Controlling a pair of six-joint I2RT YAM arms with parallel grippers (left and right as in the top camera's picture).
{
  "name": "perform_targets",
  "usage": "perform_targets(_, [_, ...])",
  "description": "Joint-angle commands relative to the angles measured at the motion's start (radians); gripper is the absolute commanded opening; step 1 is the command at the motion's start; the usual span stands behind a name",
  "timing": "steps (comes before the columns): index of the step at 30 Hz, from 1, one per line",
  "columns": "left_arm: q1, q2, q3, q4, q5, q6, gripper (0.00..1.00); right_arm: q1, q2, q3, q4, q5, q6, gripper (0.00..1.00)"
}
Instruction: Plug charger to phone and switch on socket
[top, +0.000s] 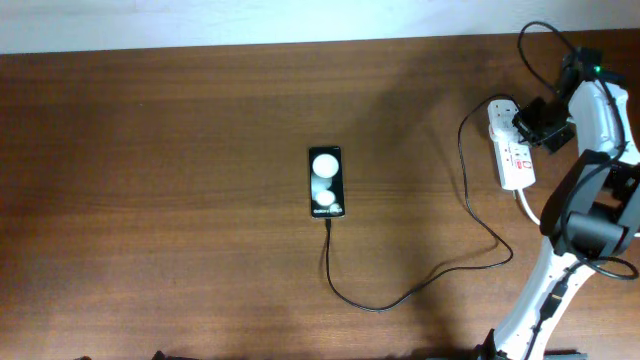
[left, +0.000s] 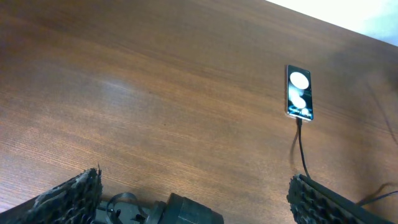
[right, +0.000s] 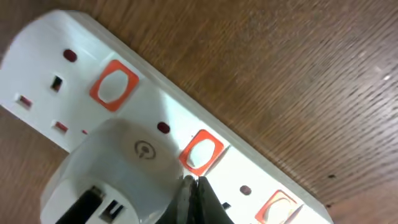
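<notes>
The black phone (top: 326, 181) lies flat mid-table with two white reflections on its face; it also shows in the left wrist view (left: 299, 92). The thin black charger cable (top: 400, 295) runs from the phone's near end in a loop to the white adapter (right: 118, 165) plugged into the white socket strip (top: 513, 150). My right gripper (right: 193, 183) is shut, its tips pressed on the strip (right: 261, 162) beside an orange-red switch (right: 202, 151). In the overhead view the right gripper (top: 540, 122) sits over the strip. My left gripper (left: 193, 193) is open, empty, far from the phone.
The strip's thick white cord (top: 527, 207) runs toward the right arm's base (top: 560, 270). Other orange switches (right: 114, 84) lie along the strip. The table's far edge (top: 250, 46) meets a white wall.
</notes>
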Motion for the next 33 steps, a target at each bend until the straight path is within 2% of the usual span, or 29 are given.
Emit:
perform_targets(1, [0.004, -0.013, -0.006, 0.0, -0.006, 0.012, 0.99, -0.03, 0.009, 0.045, -0.015, -0.008, -0.003, 0.04])
perform_targets(15, [0.004, -0.013, -0.006, 0.0, -0.006, 0.012, 0.99, -0.03, 0.071, 0.041, 0.029, -0.132, -0.003, 0.04])
perform_targets(20, [0.004, -0.013, -0.006, 0.0, -0.006, 0.012, 0.99, 0.059, 0.145, 0.04, -0.02, -0.086, -0.007, 0.04])
perform_targets(25, [0.004, -0.014, -0.006, 0.0, -0.006, 0.012, 0.99, -0.008, 0.145, 0.042, -0.054, -0.087, -0.016, 0.04])
perform_targets(27, [0.004, -0.014, -0.006, 0.0, -0.006, 0.012, 0.99, -0.016, 0.139, 0.059, -0.088, -0.087, -0.066, 0.04])
perform_targets(30, [0.027, -0.037, -0.007, 0.0, -0.006, 0.012, 0.99, -0.061, 0.061, 0.174, -0.212, -0.059, -0.098, 0.04])
perform_targets(33, [0.111, -0.166, -0.008, 0.0, -0.004, 0.012, 0.99, -0.107, -0.091, 0.2, -0.254, -0.053, -0.135, 0.04])
